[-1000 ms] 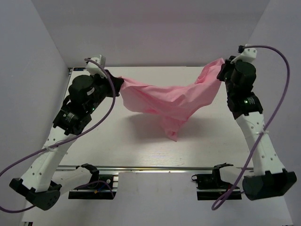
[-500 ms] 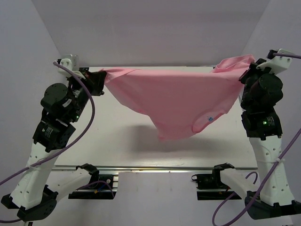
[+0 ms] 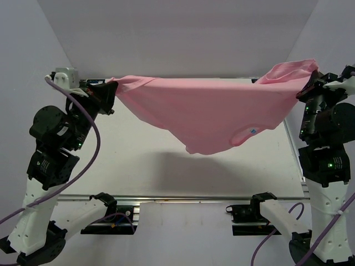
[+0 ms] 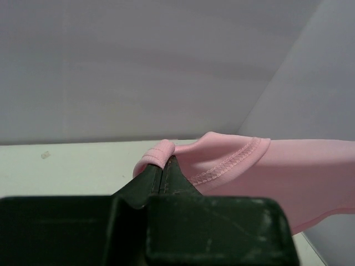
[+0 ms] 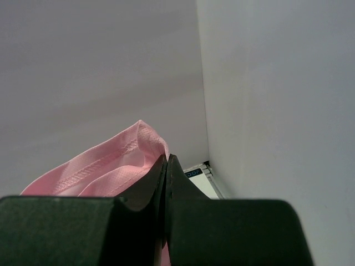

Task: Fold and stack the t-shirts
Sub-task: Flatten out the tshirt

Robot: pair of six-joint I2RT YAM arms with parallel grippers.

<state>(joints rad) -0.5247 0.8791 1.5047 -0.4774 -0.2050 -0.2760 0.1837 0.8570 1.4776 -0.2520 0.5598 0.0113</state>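
The t-shirt hangs in the air above the far half of the table, stretched from the far left corner to the far right corner. The left gripper pinches one end and the right gripper pinches the other. Both sets of jaws are closed on the cloth.

The top view alone shows the whole span. The upper edge runs nearly straight between the arms, and the body sags to a rounded low point over the middle of the table, clear of the surface, with a soft shadow beneath it. A small blue tag shows on the right half of the cloth. Fabric bunches into a hump just beside the right gripper.

The left wrist view adds the grip itself. The dark fingers meet with no gap, and a folded pink edge with a line of stitching curls over their tips and runs off to the right.

The right wrist view shows that arm's fingers pressed together in the same way. A stitched pink fold rises on their left, and a bit of the table's far right corner lies beyond, against the side wall.
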